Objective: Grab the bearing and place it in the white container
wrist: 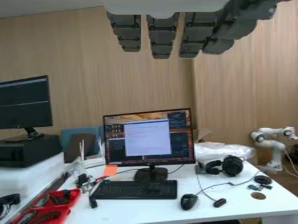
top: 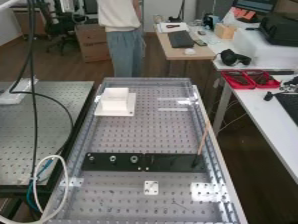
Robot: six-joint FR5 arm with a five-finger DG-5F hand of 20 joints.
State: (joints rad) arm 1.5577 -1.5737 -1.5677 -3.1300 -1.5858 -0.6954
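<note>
The hand (wrist: 162, 37) is hanging with straight fingers apart, while the round bearing (top: 134, 159) is sitting face-up on the black strip (top: 174, 163), whose long axis is running across the tabletop (top: 123, 135)

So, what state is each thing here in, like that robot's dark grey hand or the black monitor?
Dark grey robot hand: open, fingers straight.
Square white container: on the bench; open or closed, can't tell.
Small round metal part: on the black strip.
Thin brown stick: tilted.
Black monitor: switched on.
Red trays: open, holding items.
</note>
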